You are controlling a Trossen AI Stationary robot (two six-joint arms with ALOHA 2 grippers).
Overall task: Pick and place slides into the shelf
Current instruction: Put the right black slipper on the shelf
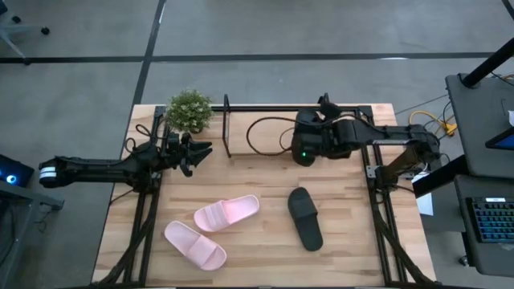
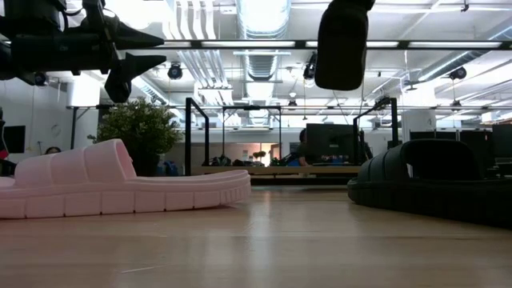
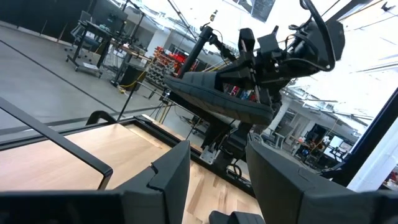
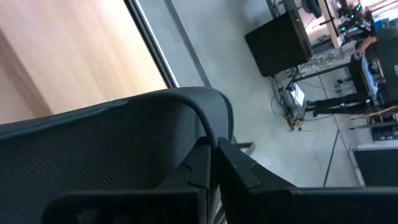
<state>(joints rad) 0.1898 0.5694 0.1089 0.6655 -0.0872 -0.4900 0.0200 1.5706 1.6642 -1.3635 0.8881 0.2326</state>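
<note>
There were two pink slides on the table. There were two black slides too: one lay on the table, and the other was held up in the air by the right gripper. That made four slides. There was one shelf, one small green plant, and two robot arms.

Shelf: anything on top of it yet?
No slide shows on the bare part of the shelf. The right gripper hangs over it, shut on a black slide. That arm covers the shelf's right part, so what lies there cannot be seen.
</note>
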